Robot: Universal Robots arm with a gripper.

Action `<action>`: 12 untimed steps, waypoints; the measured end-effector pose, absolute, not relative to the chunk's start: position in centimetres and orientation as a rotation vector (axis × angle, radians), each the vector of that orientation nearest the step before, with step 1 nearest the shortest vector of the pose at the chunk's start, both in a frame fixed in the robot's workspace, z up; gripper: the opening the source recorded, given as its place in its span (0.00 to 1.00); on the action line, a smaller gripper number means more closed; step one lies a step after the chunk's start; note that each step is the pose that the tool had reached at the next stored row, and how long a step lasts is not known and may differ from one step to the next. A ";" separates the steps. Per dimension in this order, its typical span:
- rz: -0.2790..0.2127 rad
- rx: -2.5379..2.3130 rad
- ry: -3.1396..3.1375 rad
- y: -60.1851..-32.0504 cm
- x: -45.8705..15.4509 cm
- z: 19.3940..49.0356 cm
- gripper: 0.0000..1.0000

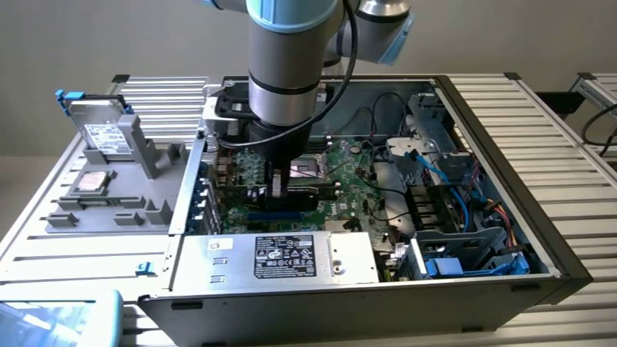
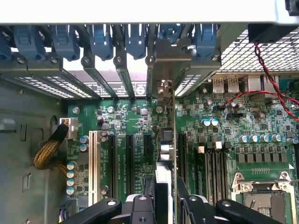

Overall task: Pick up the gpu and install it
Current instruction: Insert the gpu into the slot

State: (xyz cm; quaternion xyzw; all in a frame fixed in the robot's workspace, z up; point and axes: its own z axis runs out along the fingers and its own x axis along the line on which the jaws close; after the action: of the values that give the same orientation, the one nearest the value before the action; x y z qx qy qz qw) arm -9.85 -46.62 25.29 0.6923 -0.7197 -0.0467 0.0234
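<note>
Inside the open black computer case [image 1: 337,311] on the slatted metal desk [image 1: 550,123]: grey-and-blue robot arm [image 1: 285,65], reaching straight down, wrist vertical over the green motherboard [image 1: 362,191].

Gripper [image 2: 164,205]: black fingers [image 2: 140,207] closed partway on either side of the gpu [image 2: 167,140], a thin green circuit card with a silvery end bracket. The card is upright on edge above the black expansion slots, bracket at the blue-latched rear openings; whether it is seated cannot be told.

Near side: silver power supply box [image 1: 279,259].

Exterior view's left: grey moulded holder [image 1: 115,195] carrying a silver hard drive [image 1: 101,137].
</note>
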 end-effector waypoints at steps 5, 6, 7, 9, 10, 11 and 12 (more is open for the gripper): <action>-0.146 2.142 -2.227 -46.7 -9.8 25.3 0.28; -0.146 2.142 -2.227 -46.7 -9.8 25.3 0.28; -0.146 2.142 -2.227 -46.7 -9.8 25.3 0.28; -0.146 2.142 -2.227 -46.7 -9.7 25.3 0.28; -0.146 2.142 -2.227 -46.7 -9.6 25.3 0.28; -0.146 2.142 -2.227 -46.7 -9.6 25.3 0.28; -0.146 2.142 -2.227 -46.7 -9.6 25.3 0.28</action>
State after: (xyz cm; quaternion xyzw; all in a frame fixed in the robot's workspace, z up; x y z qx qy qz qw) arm -9.63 -46.74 25.29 0.6922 -0.7197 -0.0472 0.0239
